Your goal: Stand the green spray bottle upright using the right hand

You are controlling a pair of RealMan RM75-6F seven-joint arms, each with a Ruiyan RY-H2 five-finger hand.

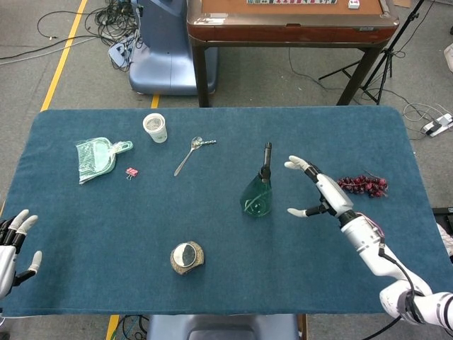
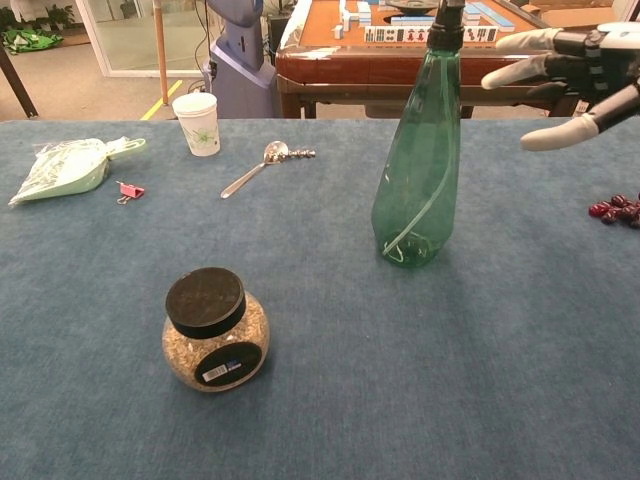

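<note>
Your green spray bottle [image 1: 257, 193] stands upright on the blue table [image 1: 212, 276], its long axis vertical, the wide base planted on the cloth and the dark nozzle pointing straight up. In the chest view the bottle [image 2: 418, 160] shows no lean that you would need to correct.

Your right hand [image 1: 316, 192] hangs to the right of the bottle, apart from it, with clear air between the two. Its fingers [image 1: 294, 162] are spread wide and hold nothing; the palm faces the bottle, the upper fingers level with the nozzle and the thumb down at the height of the bottle's shoulder. In the chest view that hand [image 2: 580, 75] sits beside the bottle's neck, again with a gap.

So the bottle lies straight to the left of your open palm, and the job looks done. Judging from this, what remains is to pull away to the right, keeping the fingers off the neck, since a tall narrow bottle would tip easily from a knock up high.

Your left hand [image 1: 14, 244] hangs far to the left of the bottle above the table's left edge, fingers apart, empty. The right hand is much the nearer one.
</note>
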